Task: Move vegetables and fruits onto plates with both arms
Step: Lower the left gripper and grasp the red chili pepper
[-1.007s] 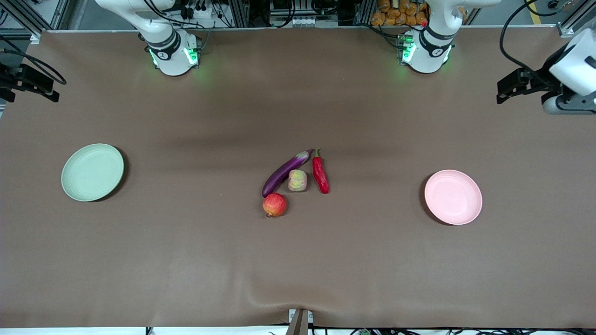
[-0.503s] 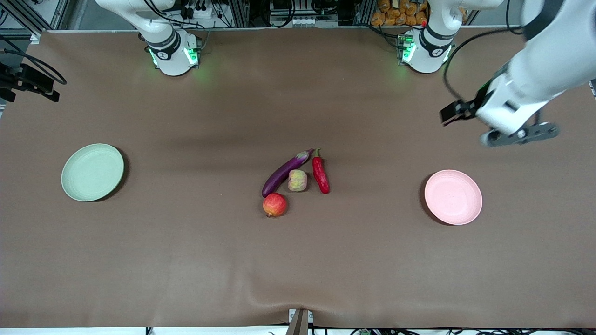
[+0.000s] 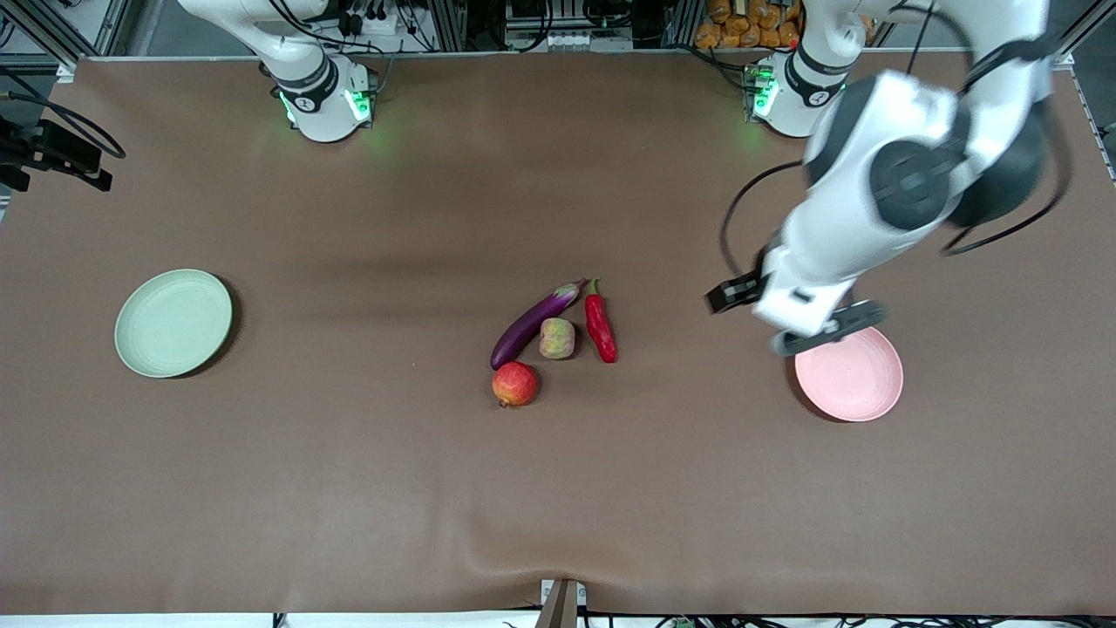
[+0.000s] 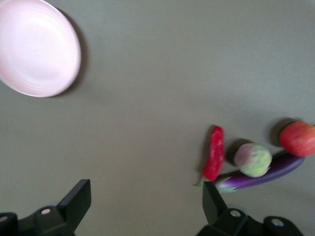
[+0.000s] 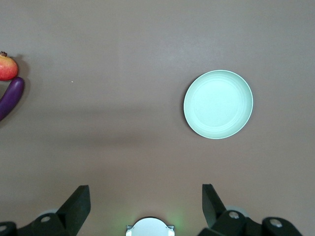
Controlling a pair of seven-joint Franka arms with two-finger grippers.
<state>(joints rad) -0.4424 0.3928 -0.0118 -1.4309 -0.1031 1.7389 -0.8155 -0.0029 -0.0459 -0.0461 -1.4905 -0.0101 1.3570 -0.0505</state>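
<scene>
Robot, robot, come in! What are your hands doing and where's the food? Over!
Left gripper open, up between pink plate and food pile. Right gripper open, waiting high. Eggplant, chili, peach, pomegranate mid-table; green plate bare.

Left arm's wrist covers pink plate (image 3: 859, 384) rim toward robot bases in front view. Pink plate cut by left wrist view's edge. Right wrist view: eggplant (image 5: 10, 97) and pomegranate (image 5: 7, 67) cut by edge; peach, chili out of frame.
</scene>
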